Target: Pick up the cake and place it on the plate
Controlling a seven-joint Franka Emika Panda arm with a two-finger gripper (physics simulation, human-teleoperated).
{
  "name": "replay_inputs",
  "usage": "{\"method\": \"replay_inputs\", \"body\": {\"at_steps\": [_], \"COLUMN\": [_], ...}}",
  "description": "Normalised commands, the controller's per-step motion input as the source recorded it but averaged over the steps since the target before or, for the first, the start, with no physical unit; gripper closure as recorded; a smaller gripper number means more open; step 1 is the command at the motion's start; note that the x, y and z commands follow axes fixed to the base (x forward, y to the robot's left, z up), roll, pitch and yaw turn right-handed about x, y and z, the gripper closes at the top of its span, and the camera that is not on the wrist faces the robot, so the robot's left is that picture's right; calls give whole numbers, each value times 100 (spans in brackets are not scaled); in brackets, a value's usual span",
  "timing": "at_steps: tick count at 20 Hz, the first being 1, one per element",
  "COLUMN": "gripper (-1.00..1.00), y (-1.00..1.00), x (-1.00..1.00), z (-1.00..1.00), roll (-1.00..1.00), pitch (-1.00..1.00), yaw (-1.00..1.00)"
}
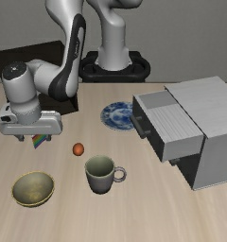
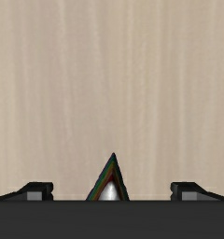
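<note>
The light wooden surface (image 1: pixel 153 210) carries the cake (image 1: pixel 42 142) toward the exterior view's left, well apart from the plate (image 1: pixel 115 115). The fingers (image 2: pixel 35 190) stand spread, straddling the cake's tip without contact, evidently aligned for closing.

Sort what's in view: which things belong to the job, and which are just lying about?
Job: cake, plate, gripper.
Lying about: mug, bowl, small orange ball, cabinet.
</note>
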Motion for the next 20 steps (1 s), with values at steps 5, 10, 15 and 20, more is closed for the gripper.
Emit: {"method": "replay_inputs", "body": {"at_steps": [5,10,15,20], "gripper": [100,100,100,100], "y": [0,0,0,40], "x": [-60,0,0,0], "z": [0,0,60,60], "roll": [0,0,0,0], "pitch": [0,0,0,0], "yaw": [0,0,0,0]}}
